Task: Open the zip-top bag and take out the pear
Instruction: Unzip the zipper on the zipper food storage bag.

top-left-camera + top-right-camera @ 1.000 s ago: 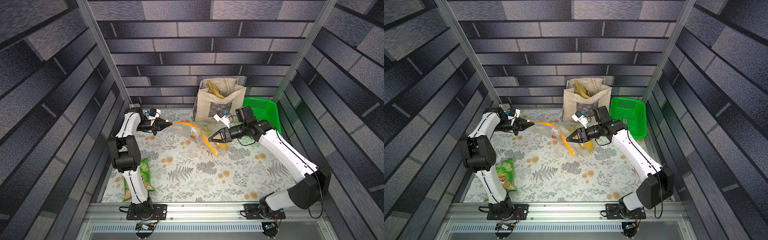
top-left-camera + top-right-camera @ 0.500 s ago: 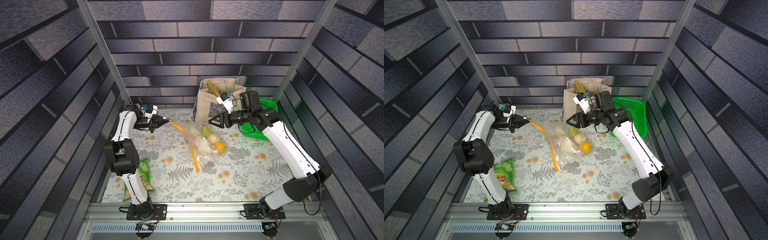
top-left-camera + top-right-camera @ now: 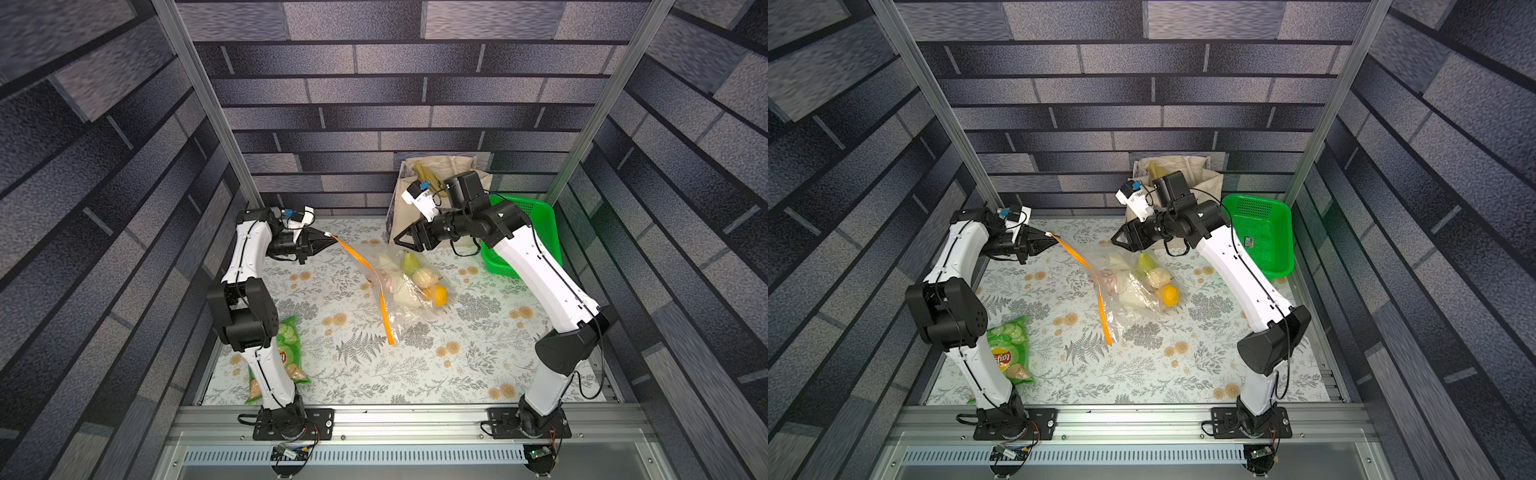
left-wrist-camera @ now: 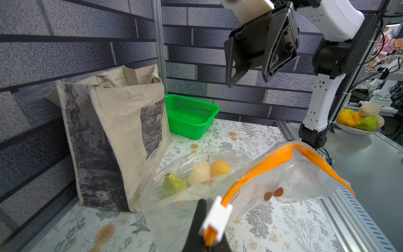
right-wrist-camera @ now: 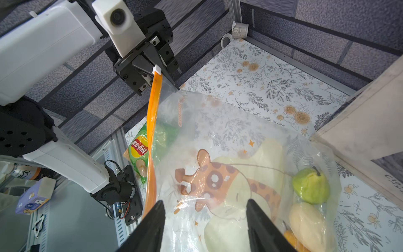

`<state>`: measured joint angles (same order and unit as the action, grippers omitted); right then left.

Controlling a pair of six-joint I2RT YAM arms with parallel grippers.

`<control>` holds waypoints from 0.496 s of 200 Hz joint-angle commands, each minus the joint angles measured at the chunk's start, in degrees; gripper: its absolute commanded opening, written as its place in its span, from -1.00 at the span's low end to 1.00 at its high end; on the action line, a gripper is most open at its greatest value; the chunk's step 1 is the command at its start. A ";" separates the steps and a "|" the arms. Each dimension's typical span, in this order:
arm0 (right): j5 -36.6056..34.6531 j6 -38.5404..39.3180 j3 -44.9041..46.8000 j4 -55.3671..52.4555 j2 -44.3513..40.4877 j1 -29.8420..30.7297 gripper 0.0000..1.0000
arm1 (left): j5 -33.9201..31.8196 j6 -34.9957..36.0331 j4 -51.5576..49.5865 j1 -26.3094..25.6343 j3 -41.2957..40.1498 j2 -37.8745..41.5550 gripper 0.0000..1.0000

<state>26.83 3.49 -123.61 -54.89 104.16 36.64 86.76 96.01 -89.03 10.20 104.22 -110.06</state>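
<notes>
The zip-top bag lies crumpled on the floral table in both top views, and its orange zip strip rises to the left. My left gripper is shut on the white slider at the strip's raised end. The green pear lies inside the bag at its far end, also visible in the wrist views. My right gripper hangs open above the bag's far end with nothing between its fingers.
A beige tote bag stands at the back, just behind my right gripper. A green basket sits to its right. A green crisp packet lies at the front left. A pale fruit and a yellow fruit share the bag.
My right gripper has lifted off the bag and drawn back toward the tote. The bag has sagged onto the table. My left gripper has kept hold of the slider and shifted slightly back.
</notes>
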 commanded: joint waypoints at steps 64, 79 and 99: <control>-2.54 4.28 -9.93 -6.66 8.51 6.97 0.24 | -29.76 -54.21 40.34 -10.19 -10.46 11.74 -1.00; -3.96 3.31 -8.73 -5.73 8.43 7.35 0.24 | -31.79 -54.41 38.71 -10.91 -8.85 11.02 -1.00; -5.84 0.51 -7.59 -3.82 8.35 7.51 0.21 | -32.74 -55.79 36.50 -11.24 -6.30 10.11 -1.00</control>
<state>23.55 6.31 -132.46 -59.77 112.40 43.66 56.73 44.62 -51.00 -0.21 94.06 -99.39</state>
